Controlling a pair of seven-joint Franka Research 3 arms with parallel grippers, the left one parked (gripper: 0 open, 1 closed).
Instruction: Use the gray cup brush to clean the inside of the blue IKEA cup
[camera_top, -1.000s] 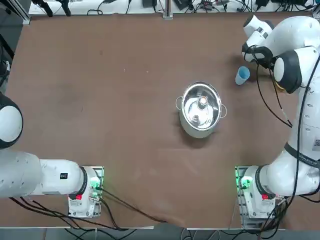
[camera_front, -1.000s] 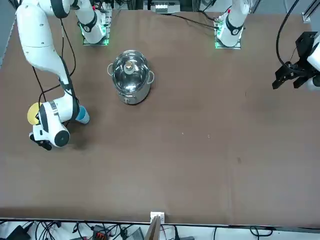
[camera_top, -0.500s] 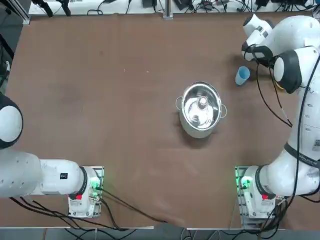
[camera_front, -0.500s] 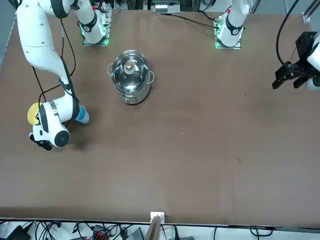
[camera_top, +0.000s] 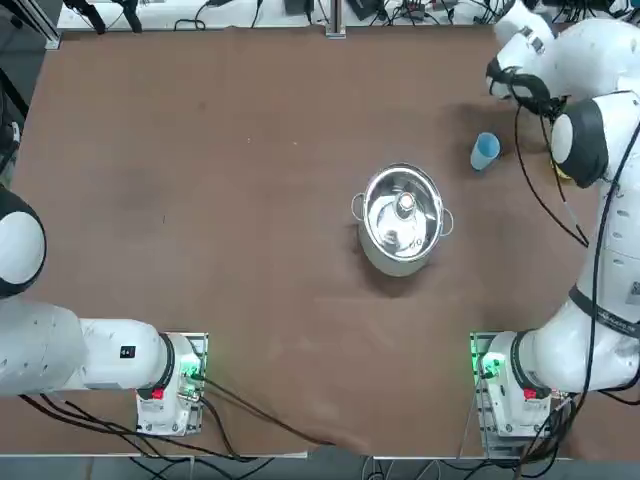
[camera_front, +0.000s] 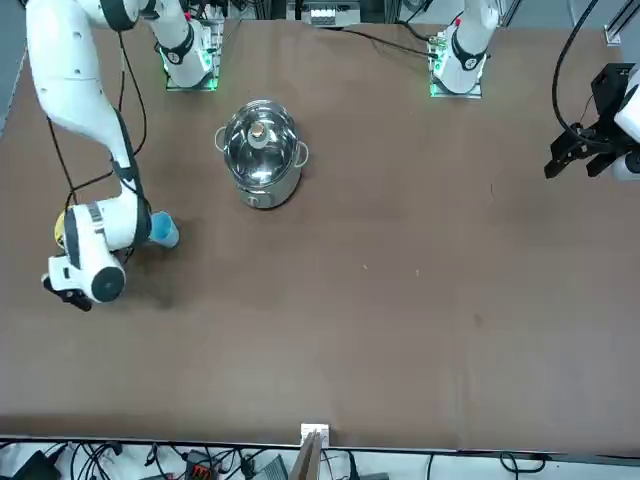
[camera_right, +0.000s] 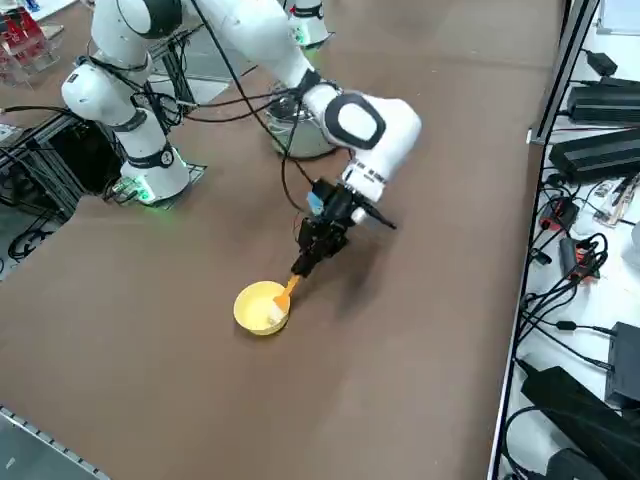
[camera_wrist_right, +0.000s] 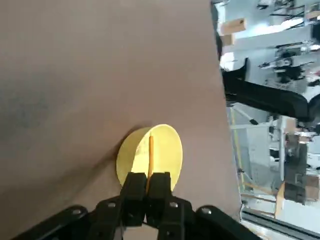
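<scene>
While the blue cup (camera_top: 485, 151) is standing nearby, the R gripper (camera_right: 299, 270) is clenching the brush (camera_right: 284, 300) by/over the yellow bowl (camera_right: 257, 308).

The right arm (camera_top: 556, 352), in the right half of the top view, is glossy white and rounded, with dark grey bands (camera_top: 580, 143) at its joints. Black cables (camera_top: 600, 262) run along it. Its base (camera_top: 512, 405), lower right of that frame, shows green lights (camera_top: 491, 366) and a red patch (camera_top: 530, 394). The right gripper (camera_right: 297, 273), mid-frame in the right side view, is matte black, its blocky fingers (camera_wrist_right: 133, 188) backed by silvery screws (camera_wrist_right: 206, 210).
</scene>
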